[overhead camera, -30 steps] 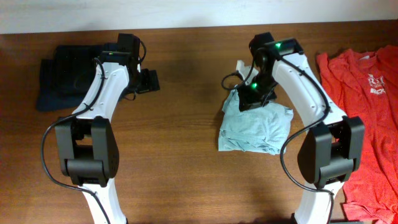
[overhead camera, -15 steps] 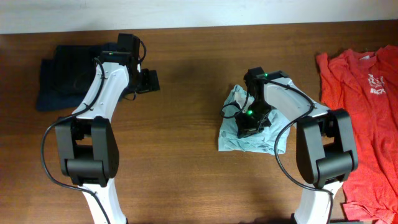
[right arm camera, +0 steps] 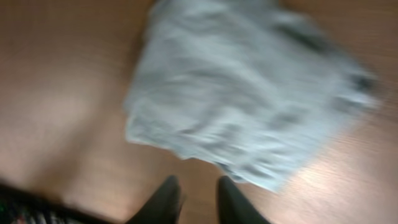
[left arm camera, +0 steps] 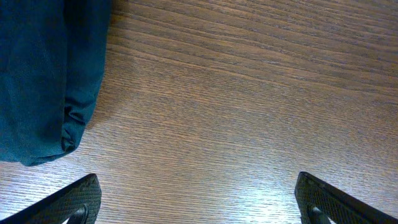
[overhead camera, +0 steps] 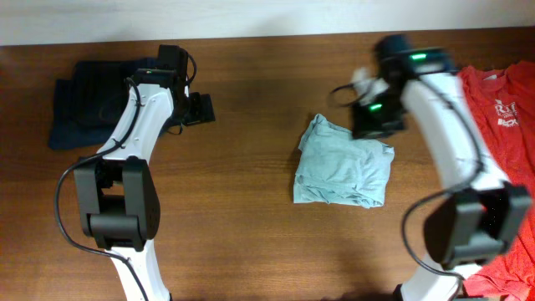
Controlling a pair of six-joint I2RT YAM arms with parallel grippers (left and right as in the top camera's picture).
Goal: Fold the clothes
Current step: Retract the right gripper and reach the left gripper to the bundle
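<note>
Fingers (right arm camera: 163, 202) of right gripper (right arm camera: 198, 200): slim gap betw. them, nothing in it, tips clear of the cloth. Wrist view is smeared, so no finer read. Just beyond the tips lies the grey-blue T-shirt (right arm camera: 249, 99), a folded bundle on the table (overhead camera: 251, 217), right of centre. From overhead its edges look rumpled, esp. the near right corner. Red-orange T-shirt (overhead camera: 501, 134) is spread out at far right, unfolded, partly out of frame.

Fingers (left arm camera: 74, 198) of left gripper (left arm camera: 199, 198): wide apart, empty, over bare wood. Navy pieces (left arm camera: 37, 74) are just to one side, not touching (pile sits at the table's left end).

Risks, as I judge them:
- Bundle is loose, nothing holding it down. A low pass of the right arm toward the red-orange T-shirt could catch a fold and drag it open.
- Tips this close won't take a thick hem. If not widened before the next pinch, they push cloth instead of gripping it.
- Can't tell where the table ends at right. If the edge is close, a one-corner pull may slide that shirt off.
- Left tips near the navy pile: a careless sweep snags it.
</note>
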